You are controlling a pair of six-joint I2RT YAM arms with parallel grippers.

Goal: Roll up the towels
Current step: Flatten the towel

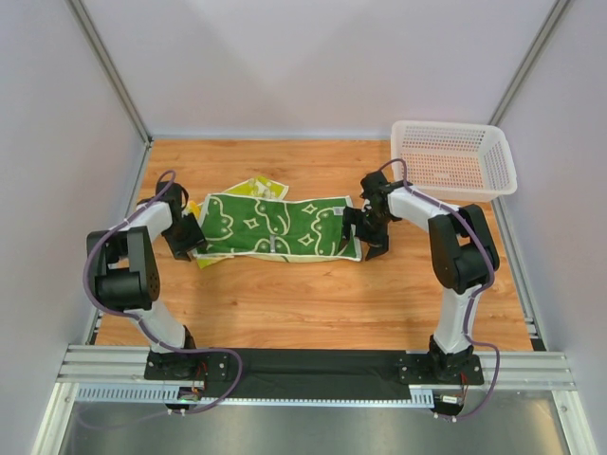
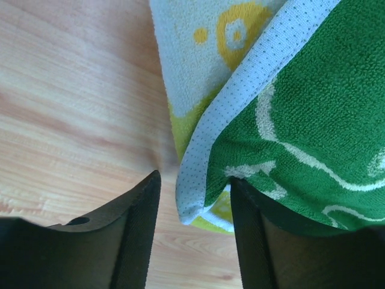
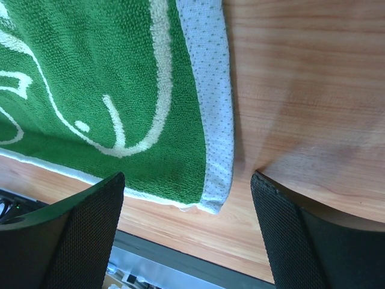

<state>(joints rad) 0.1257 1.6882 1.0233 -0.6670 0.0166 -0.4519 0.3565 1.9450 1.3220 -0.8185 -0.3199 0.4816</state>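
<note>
A green towel (image 1: 275,227) with white cartoon outlines and dotted white end bands lies flat across the middle of the table. It covers part of a cream towel (image 1: 258,187) with yellow-green prints. My left gripper (image 1: 190,242) is at the green towel's left end. In the left wrist view the left gripper (image 2: 195,180) has its jaws apart around the banded corner of the green towel (image 2: 301,108), with the cream towel (image 2: 198,36) underneath. My right gripper (image 1: 367,232) is at the right end. Seen from its wrist, the right gripper (image 3: 186,180) stands wide open around the green towel's (image 3: 90,78) corner.
A white perforated basket (image 1: 474,192) stands at the back right corner of the wooden table. White walls and metal posts enclose the table on three sides. A black strip and metal rail run along the near edge.
</note>
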